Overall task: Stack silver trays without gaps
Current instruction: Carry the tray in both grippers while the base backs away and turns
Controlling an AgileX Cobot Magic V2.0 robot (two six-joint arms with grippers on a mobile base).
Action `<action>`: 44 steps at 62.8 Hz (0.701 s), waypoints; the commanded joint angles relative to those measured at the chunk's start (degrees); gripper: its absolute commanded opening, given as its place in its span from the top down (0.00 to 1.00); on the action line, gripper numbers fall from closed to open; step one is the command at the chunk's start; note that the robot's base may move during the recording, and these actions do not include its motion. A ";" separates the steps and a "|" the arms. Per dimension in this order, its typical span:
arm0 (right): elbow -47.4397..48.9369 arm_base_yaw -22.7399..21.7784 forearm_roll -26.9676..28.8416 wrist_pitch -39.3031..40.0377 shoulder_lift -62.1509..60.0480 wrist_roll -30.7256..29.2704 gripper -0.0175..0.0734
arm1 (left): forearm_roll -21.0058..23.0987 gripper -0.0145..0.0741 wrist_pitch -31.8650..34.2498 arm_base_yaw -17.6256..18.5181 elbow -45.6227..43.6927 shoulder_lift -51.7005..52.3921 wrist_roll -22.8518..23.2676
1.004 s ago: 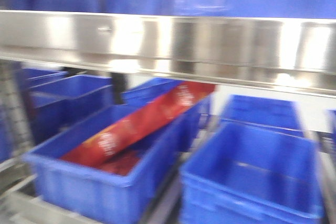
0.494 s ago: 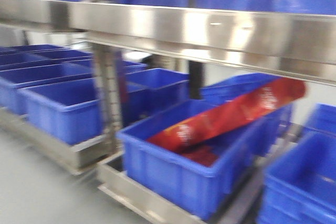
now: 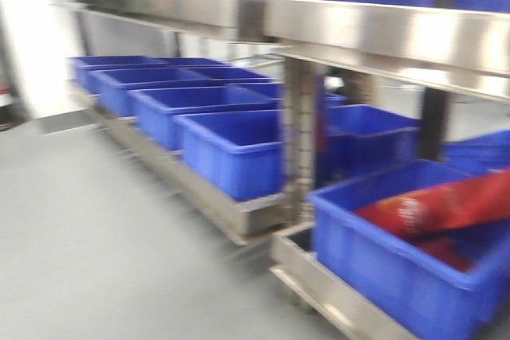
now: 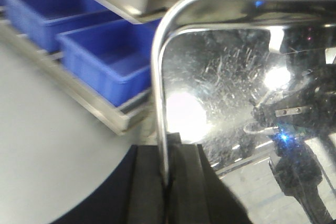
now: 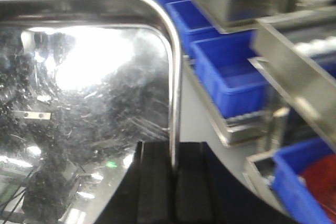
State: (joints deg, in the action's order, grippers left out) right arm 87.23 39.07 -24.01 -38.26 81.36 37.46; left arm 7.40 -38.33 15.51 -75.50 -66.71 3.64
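Left wrist view: the left tool (image 4: 168, 182) is pressed together on the rolled rim of a silver tray (image 4: 236, 103), one dark pad on each side of the rim's edge. Only one rounded corner and part of the mirror-like bottom are in frame; the rest is cut off at the right and lower borders. Scratches, glare spots and dark reflected shapes cover the surface, and the reflections cannot be read reliably. Right wrist view: the right tool (image 5: 173, 169) pinches a silver tray (image 5: 94, 87) at its rim in the same manner, with the rim running upright between the pads. This one is cut off at the left and lower borders. It cannot be determined whether both views show one tray or two, or whether further trays lie beneath. No counter or other support under the tray is visible in either wrist view. Front view: heavily blurred, with neither tool nor tray in frame. A row of blue bins (image 3: 239, 149) stands on the low level of a steel rack, under a broad steel rail (image 3: 382, 33) carried by an upright post (image 3: 301, 141). The nearest bin, partly cut off at the right, holds a red bag (image 3: 454, 205) whose print is illegible. Grey floor (image 3: 103, 236) fills the left side.
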 commanded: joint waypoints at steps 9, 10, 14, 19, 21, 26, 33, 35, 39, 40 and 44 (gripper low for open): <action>0.23 0.28 -0.07 4.35 -0.49 -0.51 0.87 | 2.54 0.86 1.64 0.44 -0.76 0.71 -0.04; 0.23 0.28 -0.07 4.35 -0.49 -0.51 0.87 | 2.54 0.86 1.64 0.44 -0.76 0.71 -0.04; 0.23 0.28 -0.07 4.35 -0.49 -0.51 0.87 | 2.54 0.86 1.64 0.44 -0.76 0.71 -0.04; 0.23 0.28 -0.07 4.35 -0.49 -0.51 0.87 | 2.54 0.86 1.64 0.44 -0.76 0.71 -0.04; 0.23 0.28 -0.07 4.35 -0.49 -0.51 0.87 | 2.54 0.86 1.64 0.44 -0.76 0.71 -0.04; 0.23 0.28 -0.07 4.35 -0.49 -0.51 0.87 | 2.54 0.86 1.64 0.44 -0.76 0.71 -0.04; 0.23 0.28 -0.07 4.35 -0.49 -0.51 0.87 | 2.54 0.86 1.64 0.44 -0.76 0.71 -0.04; 0.23 0.28 -0.07 4.35 -0.49 -0.51 0.87 | 2.54 0.86 1.64 0.44 -0.76 0.71 -0.04; 0.23 0.28 -0.07 4.35 -0.49 -0.51 0.87 | 2.54 0.86 1.64 0.44 -0.76 0.71 -0.04; 0.23 0.28 -0.07 4.35 -0.49 -0.51 0.87 | 2.54 0.86 1.64 0.44 -0.76 0.71 -0.04; 0.23 0.28 -0.07 4.35 -0.49 -0.51 0.87 | 2.54 0.86 1.64 0.44 -0.76 0.71 -0.04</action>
State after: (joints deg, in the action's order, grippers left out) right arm 87.23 39.07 -24.01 -38.26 81.36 37.46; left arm 7.40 -38.33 15.51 -75.50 -66.71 3.64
